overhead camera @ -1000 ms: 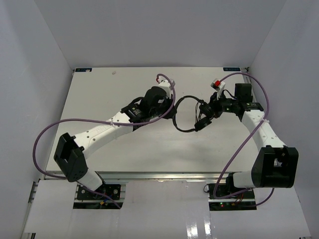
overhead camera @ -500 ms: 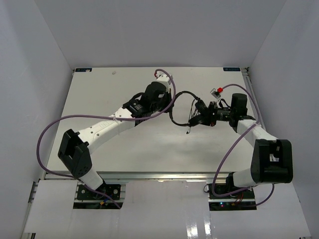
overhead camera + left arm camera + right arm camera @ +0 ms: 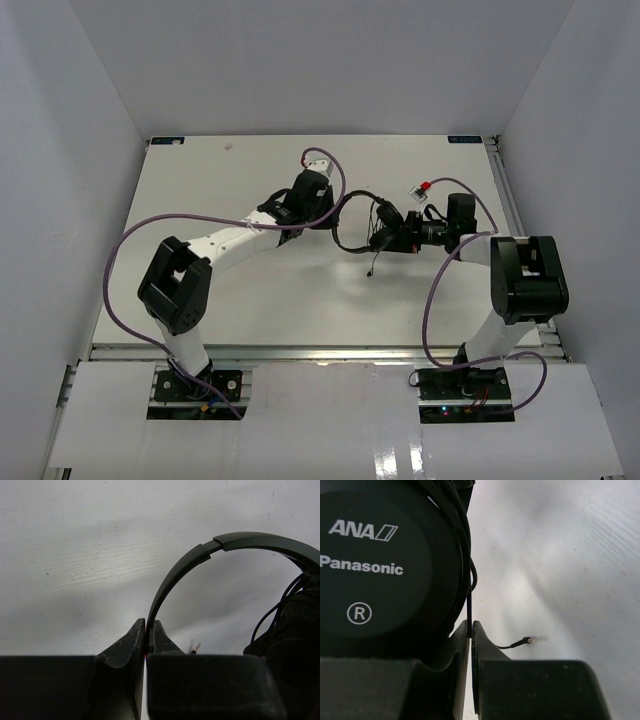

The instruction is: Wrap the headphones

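The black headphones [image 3: 372,226] are held between my two grippers above the middle of the table. My left gripper [image 3: 330,215] is shut on the thin curved headband [image 3: 175,577], which rises from its tips and arcs right. My right gripper [image 3: 398,240] is shut on the thin black cord [image 3: 469,610], right beside a round earcup [image 3: 375,565] printed with ANA and Panasonic. Cord loops lie around the earcups [image 3: 295,625]. The cord's free end with its metal plug [image 3: 529,640] hangs loose to the right of my right gripper, and shows below the headphones in the top view [image 3: 373,270].
A small white piece with a red top [image 3: 420,190] sits at my right wrist, on the end of the purple cable. Purple robot cables [image 3: 125,270] loop beside both arms. White walls close in the table on the left, back and right.
Both arms have swung inward and their elbows have moved back. The headphones moved left and back a little, and the plug end now dangles below them.
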Robot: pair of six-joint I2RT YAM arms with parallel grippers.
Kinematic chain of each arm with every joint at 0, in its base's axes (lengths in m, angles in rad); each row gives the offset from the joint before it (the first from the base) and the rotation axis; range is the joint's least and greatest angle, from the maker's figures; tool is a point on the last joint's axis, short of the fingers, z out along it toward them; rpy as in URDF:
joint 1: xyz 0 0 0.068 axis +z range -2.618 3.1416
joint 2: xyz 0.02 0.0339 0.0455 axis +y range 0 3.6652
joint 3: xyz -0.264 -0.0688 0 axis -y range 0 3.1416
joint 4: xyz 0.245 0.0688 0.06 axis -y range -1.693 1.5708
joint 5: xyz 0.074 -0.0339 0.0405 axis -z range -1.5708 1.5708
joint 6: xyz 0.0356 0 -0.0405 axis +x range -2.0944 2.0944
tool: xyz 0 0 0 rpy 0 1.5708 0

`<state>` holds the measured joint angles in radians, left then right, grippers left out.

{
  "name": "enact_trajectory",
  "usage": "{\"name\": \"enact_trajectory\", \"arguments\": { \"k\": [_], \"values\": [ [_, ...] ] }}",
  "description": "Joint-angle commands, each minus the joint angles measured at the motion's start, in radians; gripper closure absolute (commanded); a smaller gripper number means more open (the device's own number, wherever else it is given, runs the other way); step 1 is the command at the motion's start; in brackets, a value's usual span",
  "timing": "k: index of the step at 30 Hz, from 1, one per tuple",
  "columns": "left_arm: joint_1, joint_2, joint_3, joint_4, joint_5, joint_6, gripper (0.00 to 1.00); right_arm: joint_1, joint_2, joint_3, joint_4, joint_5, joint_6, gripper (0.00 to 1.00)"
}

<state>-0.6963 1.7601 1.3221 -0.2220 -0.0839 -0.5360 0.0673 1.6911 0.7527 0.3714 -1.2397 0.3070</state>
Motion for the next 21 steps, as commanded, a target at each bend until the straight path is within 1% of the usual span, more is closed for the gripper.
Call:
{"name": "enact_trajectory", "arguments": {
  "k": [1, 3, 8, 9, 11, 14, 17, 21],
  "values": [
    [0.045, 0.036, 0.008, 0.142, 0.027, -0.094, 1.0, 0.014, 0.097, 0.038, 0.025, -0.025, 0.016, 0.92],
    [0.065, 0.059, 0.005, 0.16, 0.041, -0.114, 1.0, 0.014, 0.15, 0.044, 0.051, -0.032, 0.028, 0.92],
    [0.096, 0.125, 0.022, 0.197, 0.079, -0.161, 1.0, 0.014, 0.224, 0.054, 0.085, -0.034, 0.044, 0.89],
    [0.101, 0.138, 0.027, 0.2, 0.082, -0.166, 1.0, 0.013, 0.233, 0.054, 0.086, -0.033, 0.044, 0.88],
    [0.11, 0.157, 0.034, 0.204, 0.091, -0.179, 1.0, 0.013, 0.245, 0.055, 0.085, -0.03, 0.041, 0.81],
    [0.127, 0.19, 0.049, 0.204, 0.128, -0.19, 1.0, 0.008, 0.258, 0.049, 0.085, -0.017, 0.038, 0.75],
    [0.136, 0.223, 0.065, 0.195, 0.134, -0.192, 1.0, -0.006, 0.267, 0.044, 0.085, -0.007, 0.04, 0.71],
    [0.138, 0.261, 0.105, 0.16, 0.115, -0.164, 1.0, -0.036, 0.262, 0.029, 0.086, 0.001, 0.033, 0.69]
  ]
}}
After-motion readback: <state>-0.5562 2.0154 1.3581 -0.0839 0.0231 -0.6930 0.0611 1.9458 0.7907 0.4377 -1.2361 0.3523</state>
